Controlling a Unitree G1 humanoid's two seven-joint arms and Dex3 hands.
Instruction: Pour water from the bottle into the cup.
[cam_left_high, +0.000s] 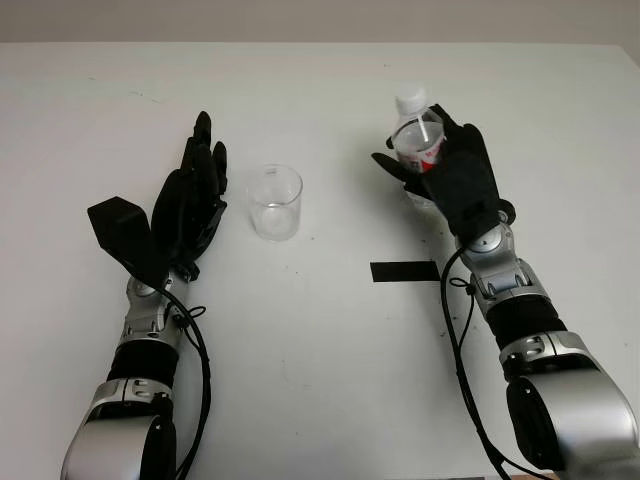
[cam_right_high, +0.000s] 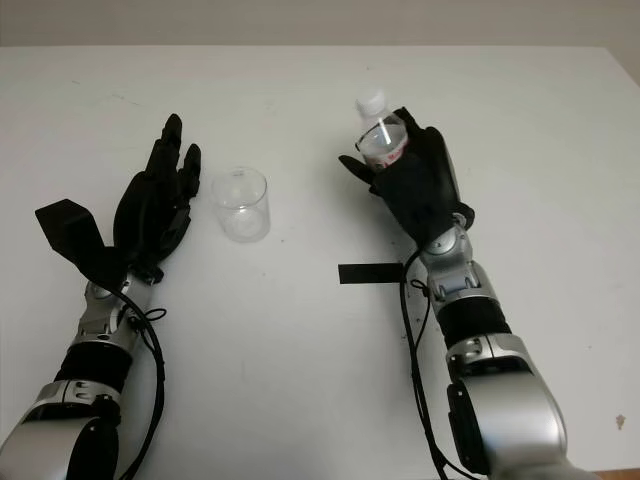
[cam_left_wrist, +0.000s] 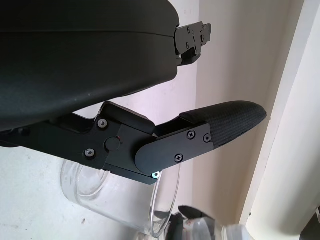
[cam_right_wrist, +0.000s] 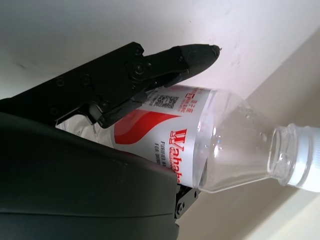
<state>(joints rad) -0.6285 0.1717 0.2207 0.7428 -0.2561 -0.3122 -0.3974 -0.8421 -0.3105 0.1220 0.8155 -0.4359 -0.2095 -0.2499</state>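
Note:
A clear plastic bottle (cam_left_high: 418, 140) with a white cap and a red-and-white label (cam_right_wrist: 165, 130) stands upright at the right of the table, and my right hand (cam_left_high: 450, 170) is shut on its body. A clear empty cup (cam_left_high: 275, 201) sits upright left of centre on the table. My left hand (cam_left_high: 195, 190) is open just left of the cup, close beside it without holding it; the left wrist view has the cup's rim (cam_left_wrist: 167, 200) just under one finger (cam_left_wrist: 225, 122).
A strip of black tape (cam_left_high: 403, 271) lies on the white table (cam_left_high: 330, 360) below the bottle. The table's far edge runs along the top of the head views.

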